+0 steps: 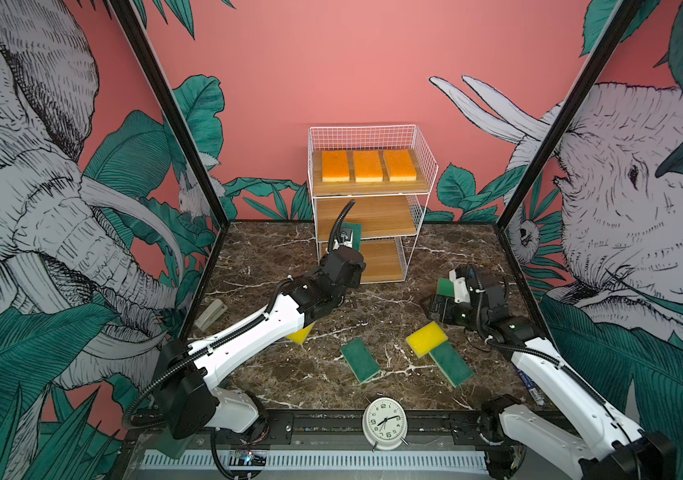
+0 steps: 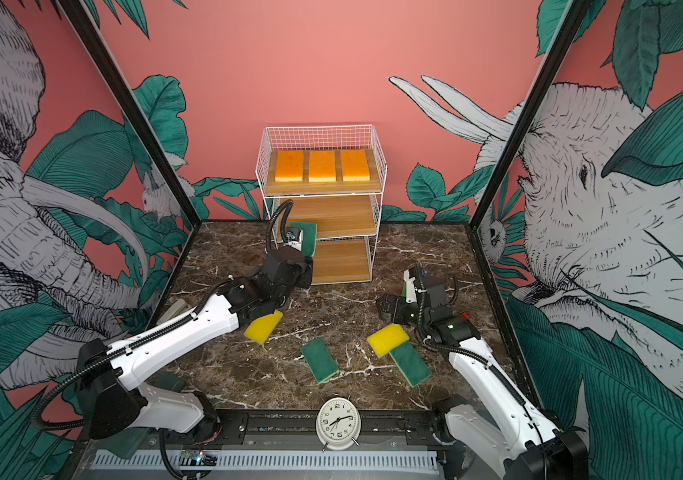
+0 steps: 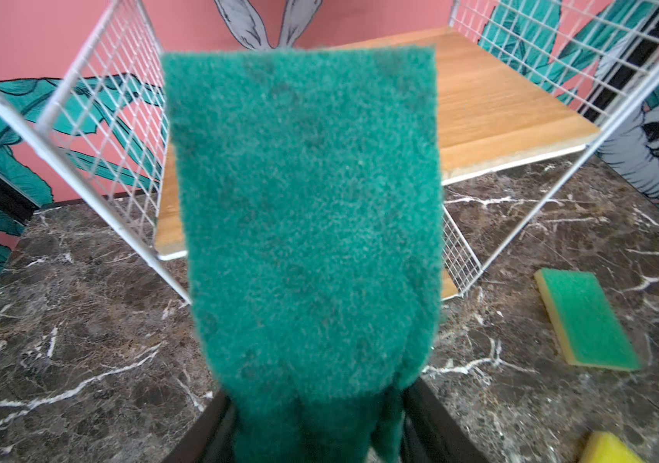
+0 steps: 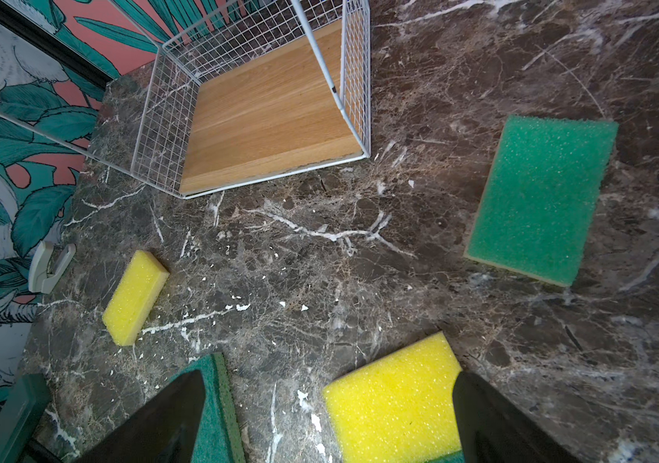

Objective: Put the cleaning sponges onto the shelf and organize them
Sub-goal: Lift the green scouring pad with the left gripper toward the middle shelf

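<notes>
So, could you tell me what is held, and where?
The left gripper grips a dark green sponge by one short end; right gripper holds nothing.

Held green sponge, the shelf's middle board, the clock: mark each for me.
held green sponge (image 3: pixel 303 200), left wrist view, middle of its scouring face.
shelf's middle board (image 1: pixel 381 216), in a top view, bare wood near its centre.
clock (image 1: pixel 385 420), in a top view, centre of its dial.
</notes>
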